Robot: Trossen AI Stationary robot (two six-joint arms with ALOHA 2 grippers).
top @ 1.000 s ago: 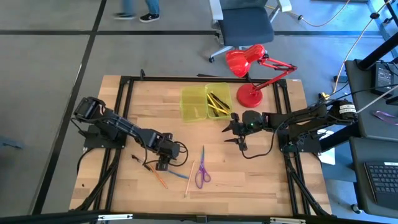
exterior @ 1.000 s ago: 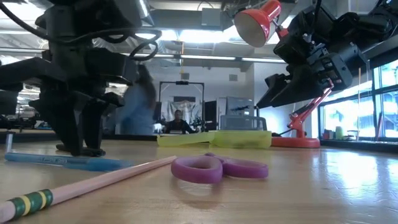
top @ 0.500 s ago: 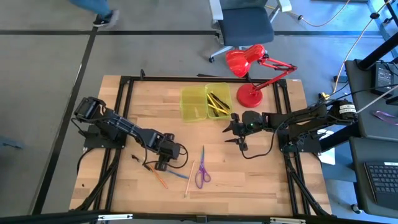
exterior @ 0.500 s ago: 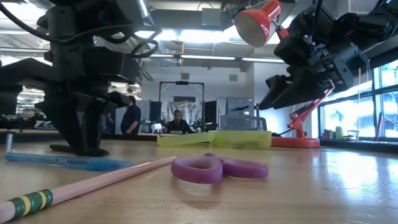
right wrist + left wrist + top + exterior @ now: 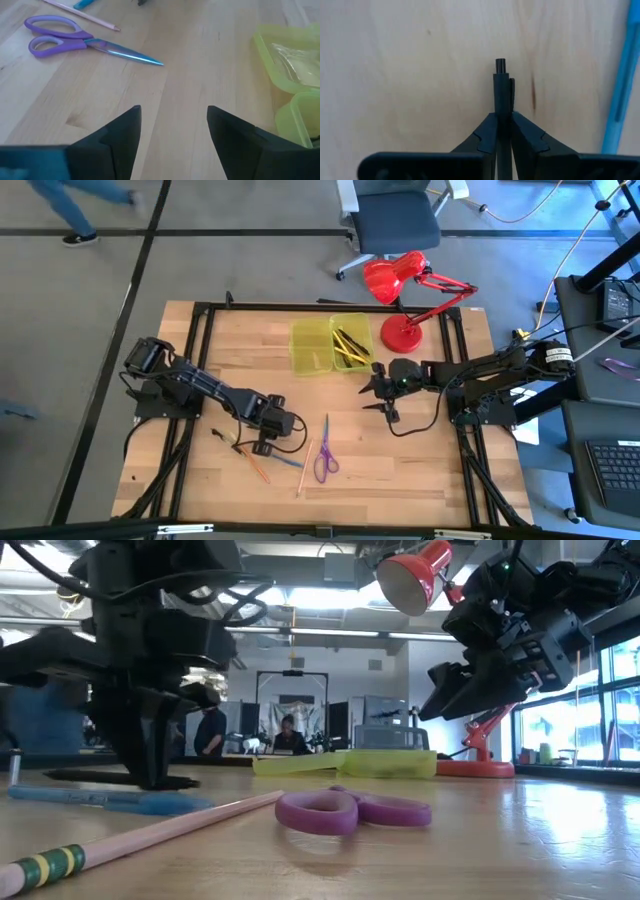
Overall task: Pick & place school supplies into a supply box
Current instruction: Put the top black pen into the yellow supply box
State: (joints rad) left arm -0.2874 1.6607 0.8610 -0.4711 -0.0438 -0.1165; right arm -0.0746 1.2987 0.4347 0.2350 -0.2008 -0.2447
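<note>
The worktop is pale, smooth wood with fine grain. The box is translucent yellow-green plastic, slightly glossy. The scissors have purple plastic handles and shiny metal blades. The black pen looks matt plastic, as do the dark fingers. The lamp is glossy red.

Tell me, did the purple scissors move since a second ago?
No. In the high view the purple scissors lie at the same spot beside the pale pink pencil, below the supply box, just as before.
</note>
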